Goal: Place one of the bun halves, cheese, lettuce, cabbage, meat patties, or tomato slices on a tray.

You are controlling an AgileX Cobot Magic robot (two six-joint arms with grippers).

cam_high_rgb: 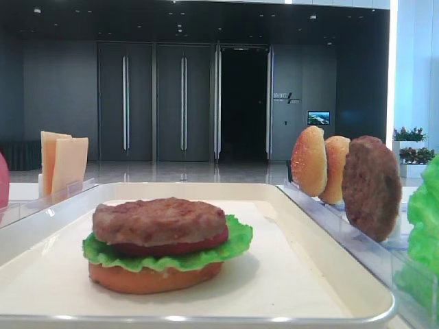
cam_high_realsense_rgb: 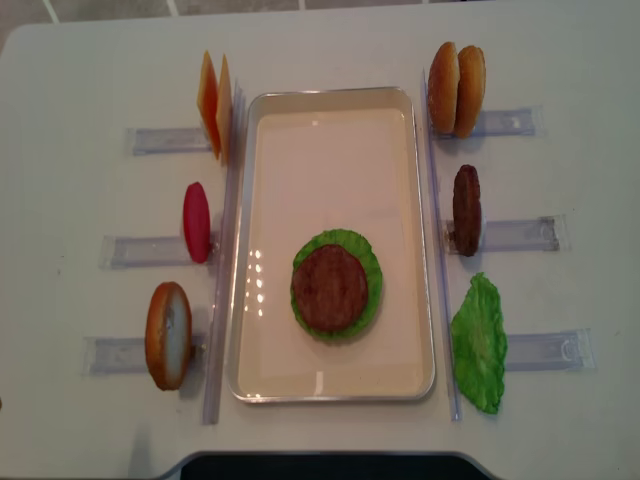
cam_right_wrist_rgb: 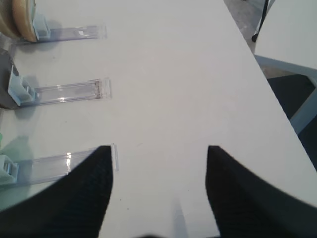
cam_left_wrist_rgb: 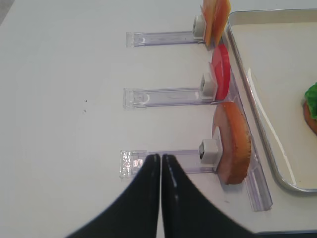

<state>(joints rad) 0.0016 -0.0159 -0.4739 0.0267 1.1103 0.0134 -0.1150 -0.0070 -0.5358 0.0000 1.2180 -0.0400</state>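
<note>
On the cream tray stands a stack: bun base, lettuce, a tomato slice and a meat patty on top. Upright in the left racks are cheese, a tomato slice and a bun half. The right racks hold two bun halves, a patty and a lettuce leaf. My left gripper is shut and empty short of the rack arm beside the bun half. My right gripper is open over bare table, holding nothing.
Clear plastic rack arms stick out across the white table on both sides of the tray. The table's edge runs to the right of my right gripper, with a second table beyond it. Neither arm shows in the two exterior views.
</note>
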